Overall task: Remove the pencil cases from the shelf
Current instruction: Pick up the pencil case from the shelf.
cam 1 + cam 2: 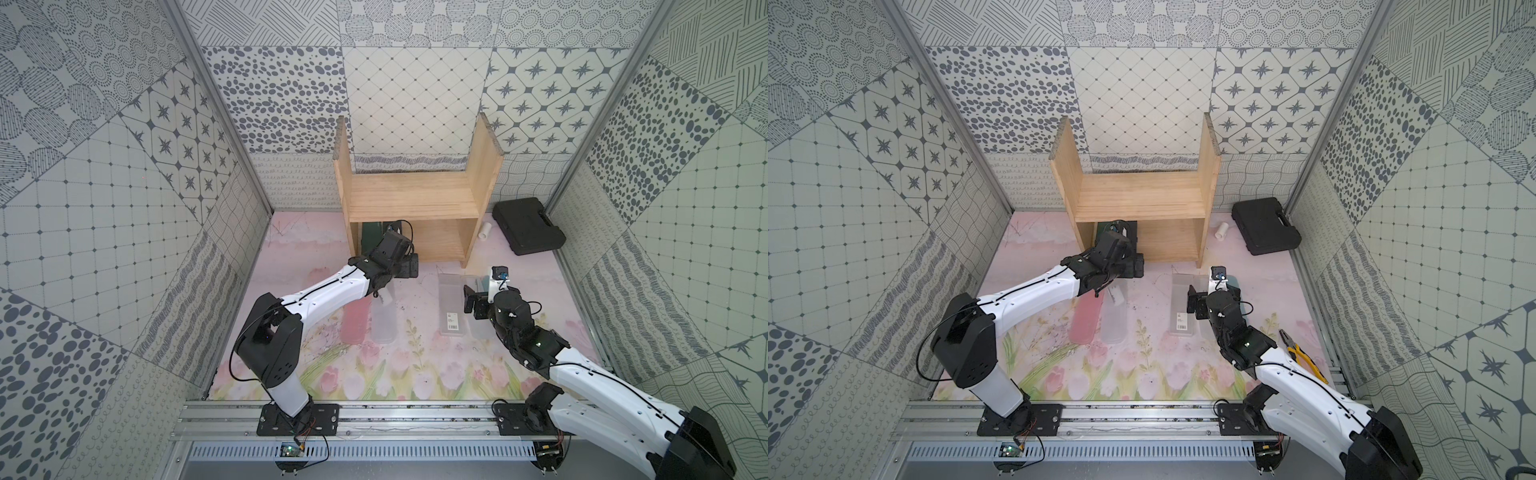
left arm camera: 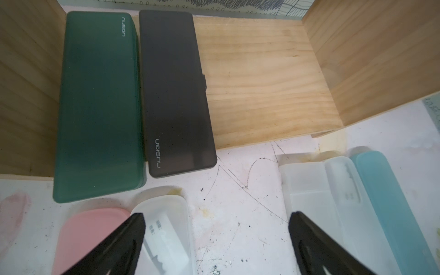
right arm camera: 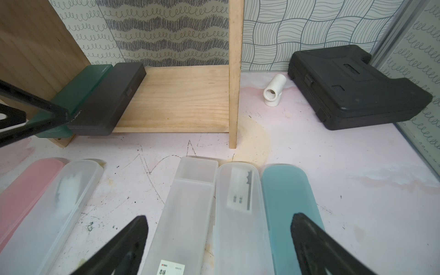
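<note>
Both ends stood released and empty; the left gripper (image 2: 216, 215) faced the shelf (image 2: 262, 78); the right gripper (image 3: 219, 216) hung over the frosted cases (image 3: 190, 209) and blue case (image 3: 290, 214) lying on the mat (image 1: 415, 374). The dark green case (image 2: 97, 107) and black case (image 2: 176, 95) lay touching at the lower tier's 9 o'clock end, green hard by the side panel (image 2: 28, 83); a finger would likely find no gap there and might clamp both or shove them; dragging toward 6 o'clock could strike the pink case (image 2: 90, 235). Both overhung the front edge; bare board lay toward 3 o'clock.
</note>
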